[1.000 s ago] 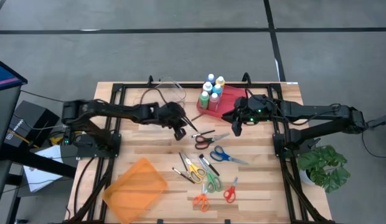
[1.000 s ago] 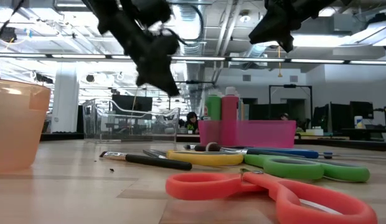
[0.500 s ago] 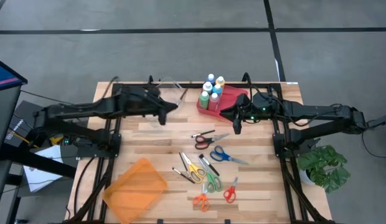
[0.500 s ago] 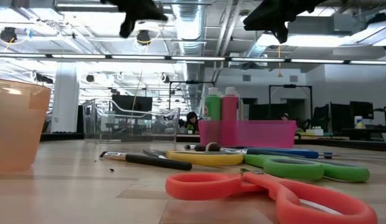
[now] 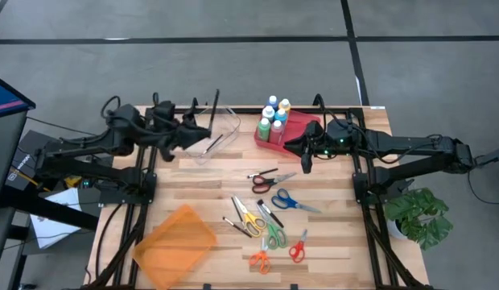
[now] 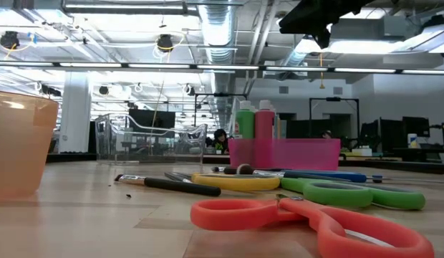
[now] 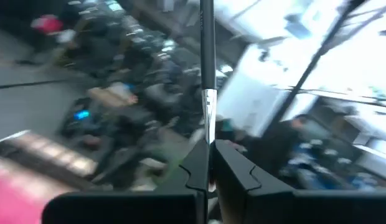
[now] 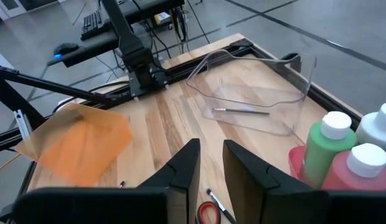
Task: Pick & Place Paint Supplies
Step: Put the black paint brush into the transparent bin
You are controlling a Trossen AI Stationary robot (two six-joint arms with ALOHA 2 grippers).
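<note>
Wooden bench, seen from above, is carrying a clear bin and a pink tray where the paint bottles are standing upright, caps up. Since a second ago, the left claw has been pulling back from mid-bench toward the bin, clenching a paintbrush pointing straight outward. The right claw is hovering beside the tray, fingers slightly parted, released.

From my feed both arms are matte black, built of slim tubular links with chunkier joint housings. The right arm has a small green status light glowing near its wrist, and black cables loop loose off the left arm's rear joints. Each black two-finger gripper has flat, angular plastic fingers.
</note>
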